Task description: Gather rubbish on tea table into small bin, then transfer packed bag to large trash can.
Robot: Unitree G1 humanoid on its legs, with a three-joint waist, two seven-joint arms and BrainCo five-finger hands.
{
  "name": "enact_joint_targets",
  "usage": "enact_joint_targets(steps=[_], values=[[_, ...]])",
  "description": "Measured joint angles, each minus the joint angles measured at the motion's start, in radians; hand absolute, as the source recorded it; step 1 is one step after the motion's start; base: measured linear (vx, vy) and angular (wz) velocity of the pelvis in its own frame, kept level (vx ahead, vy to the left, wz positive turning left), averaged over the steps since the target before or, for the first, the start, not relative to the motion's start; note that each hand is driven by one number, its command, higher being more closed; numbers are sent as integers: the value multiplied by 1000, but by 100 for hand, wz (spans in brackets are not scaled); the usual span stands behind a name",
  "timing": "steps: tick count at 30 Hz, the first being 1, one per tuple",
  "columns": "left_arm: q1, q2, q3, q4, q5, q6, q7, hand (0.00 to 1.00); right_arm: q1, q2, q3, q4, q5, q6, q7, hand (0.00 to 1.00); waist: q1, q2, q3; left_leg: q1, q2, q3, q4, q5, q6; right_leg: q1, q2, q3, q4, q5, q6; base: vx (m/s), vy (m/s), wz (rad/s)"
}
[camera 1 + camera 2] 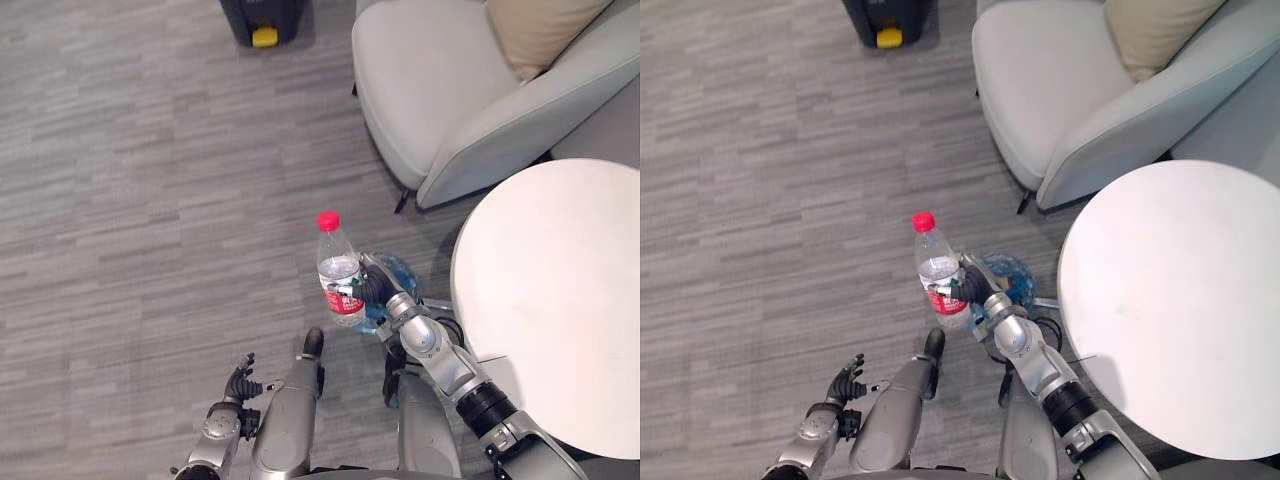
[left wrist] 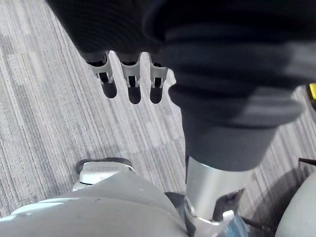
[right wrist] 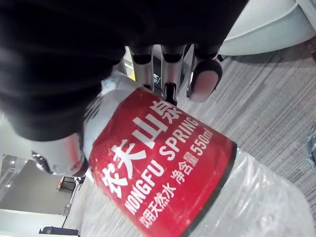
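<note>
left eye view / step: gathering stage, I judge; the bottle (image 1: 340,272) is off the tea table (image 1: 560,320) and due for the small bin (image 1: 400,272).
left eye view / bottle: upright with its red cap up, held in the air over the floor. It is just beside the blue-lined small bin, which sits between it and the table.
left eye view / right hand (image 1: 375,288): wrapped round the bottle's labelled middle.
left eye view / left hand (image 1: 238,385): beside the left leg, touching nothing.
right eye view / large trash can (image 1: 885,20): dark with a yellow pedal, well apart from the small bin, near the armchair (image 1: 1070,90).
left wrist view / fingers (image 2: 130,81): loosely straight and empty, with carpet past them.
right wrist view / fingertips (image 3: 203,79): curled over the red label in a closed grip on the bottle.
next move: bring the bottle over the bin mouth, lower it, then let go. The mouth is partly hidden behind the hand, so lining up needs care.
</note>
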Motion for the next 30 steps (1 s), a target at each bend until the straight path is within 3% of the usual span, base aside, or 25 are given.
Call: enact_joint_targets(steps=[9, 12, 16, 23, 30], values=[[-159, -44, 54, -111, -48, -22, 39, 0, -193, -18, -91, 2, -29, 30, -96, 100, 4, -6, 81, -340, 20, 27, 207, -35, 9, -330, -6, 17, 200, -38, -4, -81, -8, 2], [-215, -56, 66, -137, -68, -41, 40, 0, -256, -44, -137, 37, -29, 41, -141, 100, 24, -10, 103, -441, 18, 22, 257, -32, 4, -434, -6, 21, 258, -45, -12, -53, -32, 4], [-247, -47, 76, -170, -86, -45, 55, 0, -331, -77, -174, 113, -29, 62, -181, 100, 26, -15, 114, -560, 18, 11, 327, -40, -9, -554, -6, 20, 343, -70, -20, -25, -42, 6], [-261, -32, 77, -178, -89, -45, 63, 0, -377, -105, -202, 186, -30, 78, -225, 100, 27, -17, 116, -671, 20, 1, 375, -51, -22, -679, -7, 23, 417, -100, -25, -39, -22, 4], [-265, -29, 78, -192, -88, -47, 82, 0, -391, -125, -250, 247, -30, 99, -260, 100, 25, -17, 116, -703, 24, -6, 375, -43, -26, -720, -6, 18, 438, -107, -34, -14, -5, 2]])
